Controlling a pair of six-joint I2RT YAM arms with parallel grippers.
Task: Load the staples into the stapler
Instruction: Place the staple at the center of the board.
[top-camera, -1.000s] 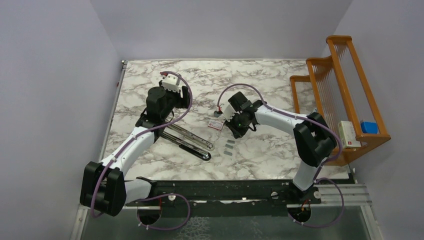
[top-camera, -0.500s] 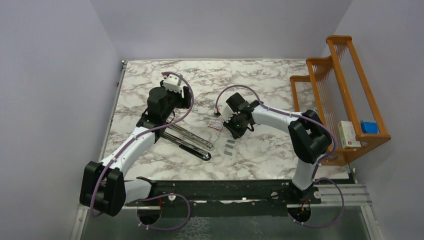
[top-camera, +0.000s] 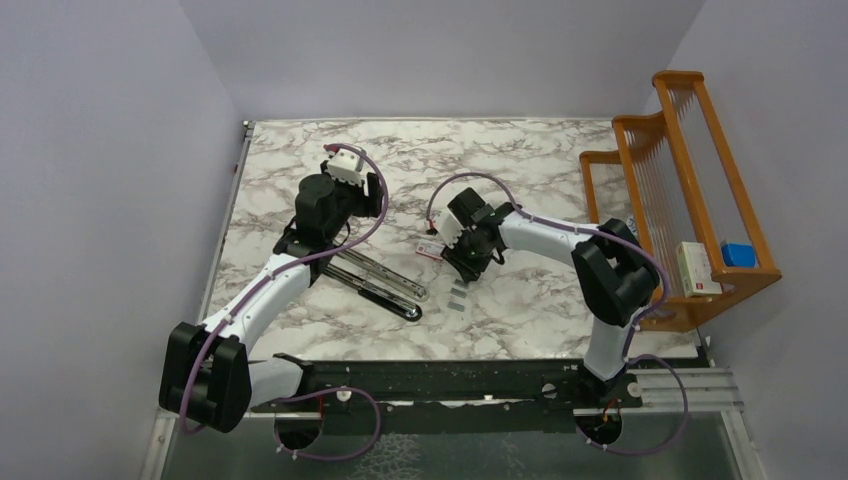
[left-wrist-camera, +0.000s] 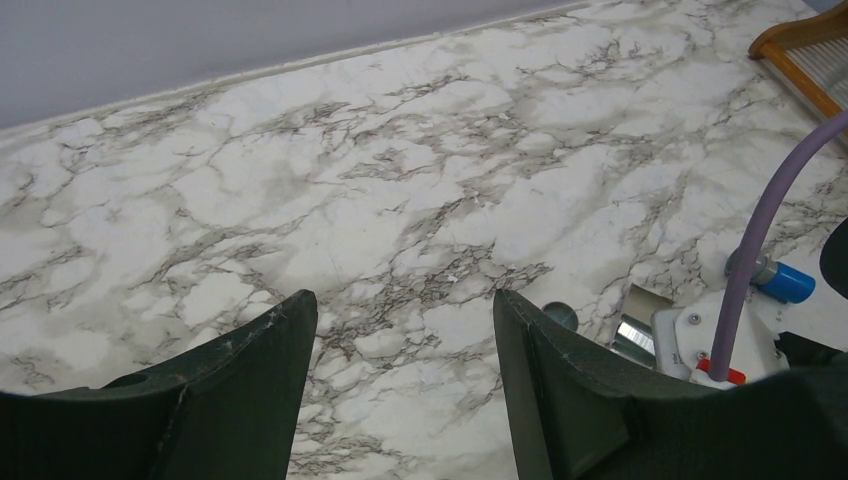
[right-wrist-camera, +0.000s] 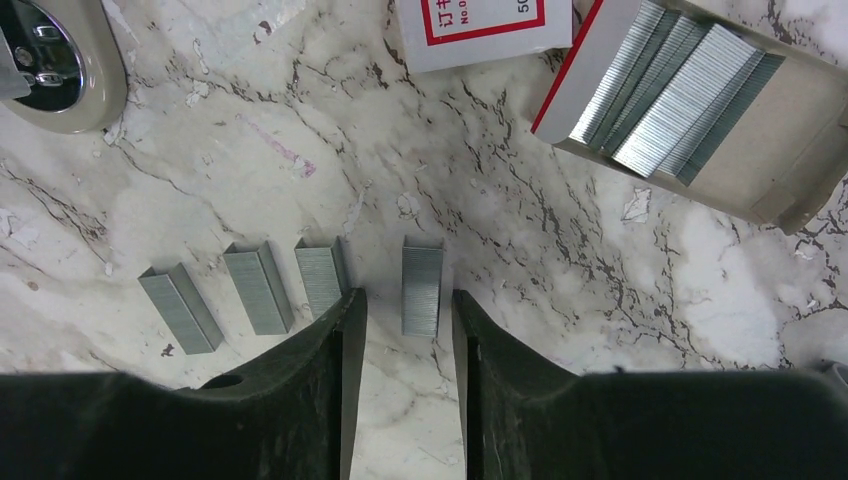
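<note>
– Right gripper (right-wrist-camera: 408, 300): jaws partly apart, pointing down at the table (right-wrist-camera: 300, 150) and straddling one strip of the staples (right-wrist-camera: 422, 290). Marble shows between the strip and one finger. The other finger is just beside the strip. Contact: cannot tell. The strip lies flat and nothing is lifted.
– Other strips?
– Three more, in a row just beside the first, all flat on the marble and outside the jaws. Only the right wrist view shows them up close. In the top view they are a few small grey marks just under the gripper.
– Box?
– Box tray (right-wrist-camera: 770, 170), with more strips lying in it, sits beyond the loose ones. The white-and-red box sleeve (right-wrist-camera: 480, 25) is next to it.
– Stapler?
– Stapler (top-camera: 385, 283): the top view shows two long dark bars side by side, left of the staples, near but apart. The right wrist view catches only a chrome end in its corner.
– Left gripper?
– Left gripper (left-wrist-camera: 400, 300): partly open, holding nothing, bare marble between the fingers. Only its own view shows a blue-and-white cylinder (left-wrist-camera: 785, 282) at the far right.
</note>
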